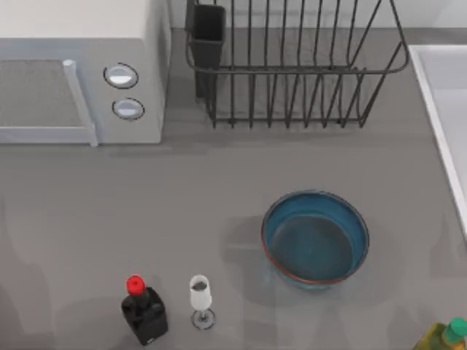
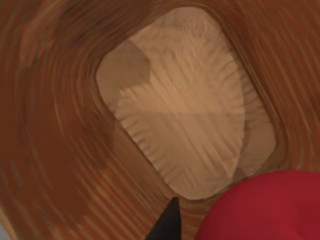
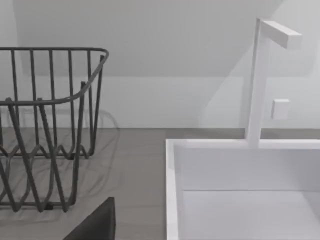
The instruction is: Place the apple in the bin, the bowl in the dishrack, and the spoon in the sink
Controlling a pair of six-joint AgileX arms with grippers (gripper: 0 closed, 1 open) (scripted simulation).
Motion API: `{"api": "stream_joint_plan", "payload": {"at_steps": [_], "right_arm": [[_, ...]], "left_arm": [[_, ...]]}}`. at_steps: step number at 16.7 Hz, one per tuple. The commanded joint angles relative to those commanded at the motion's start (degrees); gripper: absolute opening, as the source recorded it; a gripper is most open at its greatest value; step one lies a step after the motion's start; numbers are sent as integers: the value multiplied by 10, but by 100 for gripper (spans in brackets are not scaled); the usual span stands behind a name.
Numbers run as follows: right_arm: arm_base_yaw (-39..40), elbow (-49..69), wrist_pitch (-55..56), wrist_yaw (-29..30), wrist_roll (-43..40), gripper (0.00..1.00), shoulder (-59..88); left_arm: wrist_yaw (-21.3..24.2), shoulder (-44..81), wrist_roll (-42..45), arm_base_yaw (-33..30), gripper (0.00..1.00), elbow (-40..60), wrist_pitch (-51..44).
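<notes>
Grey table (image 1: 219, 189), blue bowl (image 1: 315, 238), white sink (image 1: 441, 95)

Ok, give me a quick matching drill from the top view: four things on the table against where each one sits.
Things:
1. bowl
2. dishrack
3. sink
4. microwave

Places in the top view:
A. right edge
B. top left corner
C. top middle
D. lower half, right of centre

Pairs: 1-D, 2-C, 3-A, 4-B

apple (image 2: 265, 207) cut off at the left wrist frame edge, sink (image 1: 445, 109) cropped at right, green-capped bottle (image 1: 445, 337) mostly out of frame
</notes>
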Motion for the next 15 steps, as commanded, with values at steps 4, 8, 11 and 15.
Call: {"api": "stream_joint_plan", "payload": {"at_steps": [4, 8, 11, 15], "right_arm": [[0, 0, 0, 0, 0, 100, 0], [0, 0, 0, 0, 0, 100, 0], [0, 0, 0, 0, 0, 100, 0], [0, 0, 0, 0, 0, 100, 0]], "left_arm": [[0, 0, 0, 0, 23, 0, 0], [0, 0, 0, 0, 53, 0, 0], [0, 0, 0, 0, 75, 0, 0], [0, 0, 0, 0, 100, 0, 0]]}}
